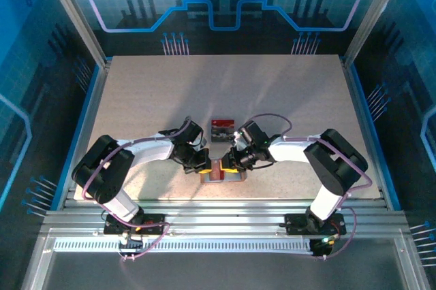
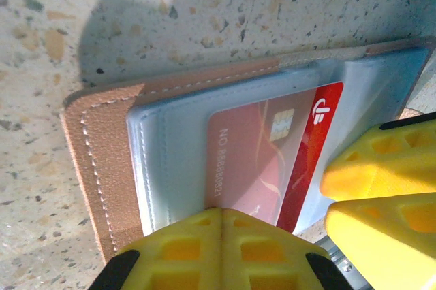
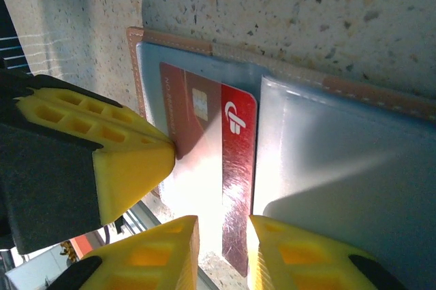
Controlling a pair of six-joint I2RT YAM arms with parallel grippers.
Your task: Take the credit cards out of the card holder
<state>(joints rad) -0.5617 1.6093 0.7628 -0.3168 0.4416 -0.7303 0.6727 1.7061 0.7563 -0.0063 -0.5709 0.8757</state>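
On the card holder (image 2: 102, 147), left gripper (image 2: 219, 225): clenched shut, tips pressing the pocket.
Card holder: lay open, pale pockets up, between both grippers.
Red card (image 2: 272, 160): partly out of holder's pocket.
Right gripper (image 3: 223, 235): jaws slightly parted, card's free end in the gap.
Table (image 1: 272, 92): wide speckled surface beyond holder; something small, red and dark (image 1: 222, 129) just behind holder.

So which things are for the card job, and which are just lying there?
For the job: card holder, red card, left gripper, right gripper.
Just lying there: nothing that I can be sure of.
Can't say which: something small, red and dark behind the card holder; too small to tell what it is.
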